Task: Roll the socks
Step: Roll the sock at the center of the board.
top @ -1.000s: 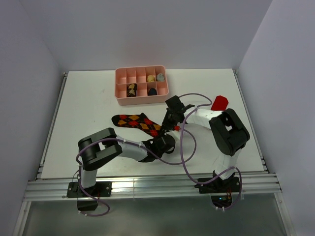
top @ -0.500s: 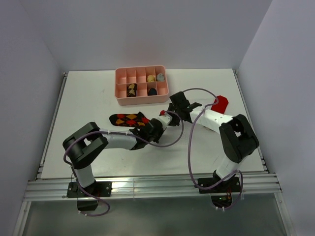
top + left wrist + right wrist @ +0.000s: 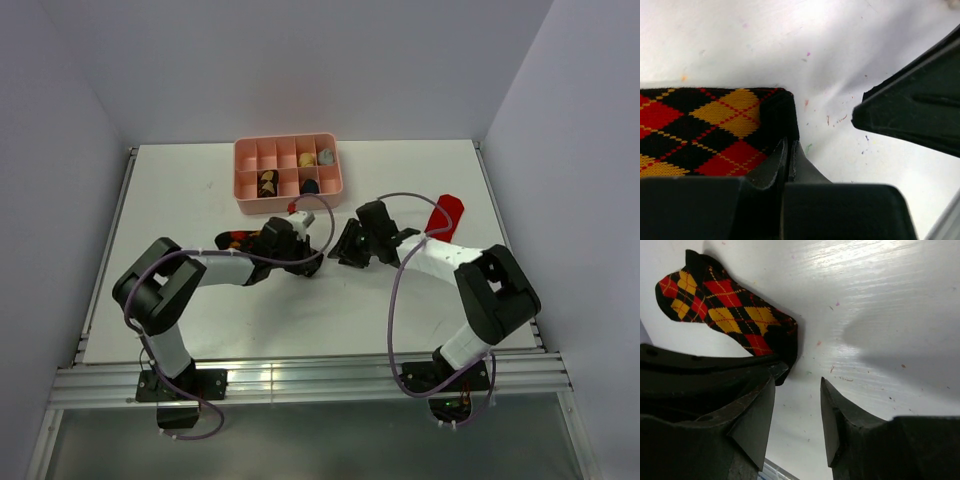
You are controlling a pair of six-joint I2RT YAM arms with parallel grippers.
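A black argyle sock (image 3: 725, 310) with red and yellow diamonds lies flat on the white table, mostly hidden under my left arm in the top view (image 3: 238, 240). My left gripper (image 3: 789, 146) is shut, its tips against the sock's black folded edge (image 3: 782, 115), and I see no fabric between the fingers. Just right of that edge my right gripper (image 3: 797, 410) stands open over bare table, holding nothing; in the top view it (image 3: 345, 250) faces the left gripper (image 3: 308, 262). A plain red sock (image 3: 447, 212) lies at the right.
A pink compartment tray (image 3: 288, 205) with several small rolled items stands behind the grippers. Purple cables loop over both arms. The table's side rails run along its left and right edges.
The right gripper has opened and let go of the sock's end. My left gripper has swept up and to the left, and the sock still lies stretched out, a little further left.
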